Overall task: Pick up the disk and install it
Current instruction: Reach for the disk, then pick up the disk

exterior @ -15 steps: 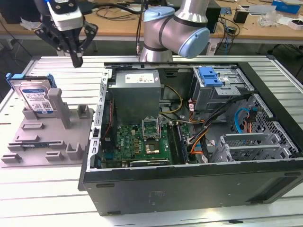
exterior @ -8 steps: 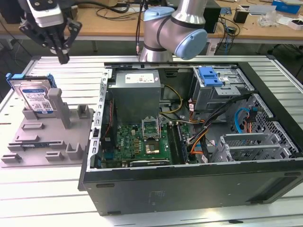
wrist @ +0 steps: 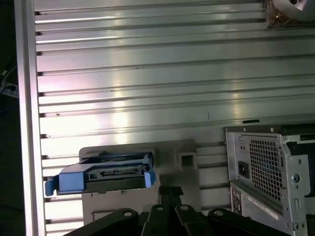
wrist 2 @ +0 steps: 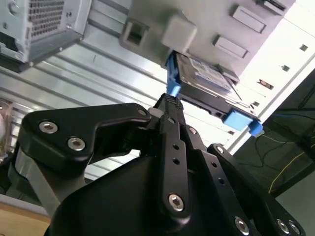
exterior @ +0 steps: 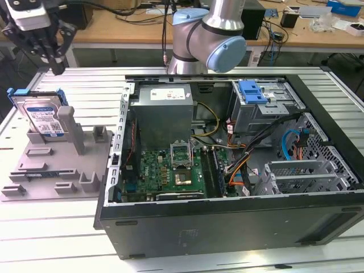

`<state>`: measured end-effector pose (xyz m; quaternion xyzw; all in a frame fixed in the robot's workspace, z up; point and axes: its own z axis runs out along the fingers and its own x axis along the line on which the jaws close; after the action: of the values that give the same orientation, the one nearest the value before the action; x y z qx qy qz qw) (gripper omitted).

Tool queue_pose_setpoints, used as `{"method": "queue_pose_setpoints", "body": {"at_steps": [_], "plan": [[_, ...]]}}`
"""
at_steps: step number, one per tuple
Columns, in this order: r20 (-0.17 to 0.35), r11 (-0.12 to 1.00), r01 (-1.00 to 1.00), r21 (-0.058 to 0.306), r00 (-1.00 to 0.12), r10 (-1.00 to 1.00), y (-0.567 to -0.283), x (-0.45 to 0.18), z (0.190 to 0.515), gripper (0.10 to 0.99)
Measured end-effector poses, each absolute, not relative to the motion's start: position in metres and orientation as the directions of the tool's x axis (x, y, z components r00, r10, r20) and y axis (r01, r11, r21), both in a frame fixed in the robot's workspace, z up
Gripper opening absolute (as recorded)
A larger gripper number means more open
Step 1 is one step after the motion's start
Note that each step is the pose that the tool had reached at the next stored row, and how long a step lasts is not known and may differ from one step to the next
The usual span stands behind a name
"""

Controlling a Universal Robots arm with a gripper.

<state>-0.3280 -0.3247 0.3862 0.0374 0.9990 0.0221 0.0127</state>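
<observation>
1. Black-walled open computer case (exterior: pixel 227 227) is lying on its side on the slatted aluminium table (exterior: pixel 51 239), nearest the exterior camera, and is showing its green motherboard (exterior: pixel 170 170), grey power supply box (exterior: pixel 162 111) and metal drive cage (exterior: pixel 267 114), with a blue latch piece (exterior: pixel 253 91) sitting on top of the cage
2. The disk (exterior: pixel 42 116) is standing on edge and leaning back in a grey holder (exterior: pixel 57 170) at the exterior view's left, beside the case but apart from it; a blue bracket is framing the drive, and its white-and-blue label is facing the exterior camera
3. The gripper (exterior: pixel 57 67) is hanging above the disk and clear of it; in both wrist views the black fingertips are pressing together with nothing between them, the disk (wrist 2: pixel 204 73) (wrist: pixel 115 172) lying just beyond the gripper (wrist 2: pixel 166 104) (wrist: pixel 170 191)
4. The robot arm (exterior: pixel 207 34), silver with blue caps, is rising behind the case
</observation>
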Motion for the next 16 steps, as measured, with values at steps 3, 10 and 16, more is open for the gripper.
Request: {"method": "queue_pose_setpoints", "body": {"at_steps": [3, 10, 16], "plan": [[-0.024, 0.996, 0.074, 0.045, -0.997, 0.075, -0.320, -0.349, 0.385, 0.106], [-0.024, 0.996, 0.074, 0.045, -0.997, 0.075, -0.313, -0.370, 0.384, 0.106], [-0.023, 0.996, 0.074, 0.051, -0.997, 0.075, -0.313, -0.370, 0.384, 0.106]]}}
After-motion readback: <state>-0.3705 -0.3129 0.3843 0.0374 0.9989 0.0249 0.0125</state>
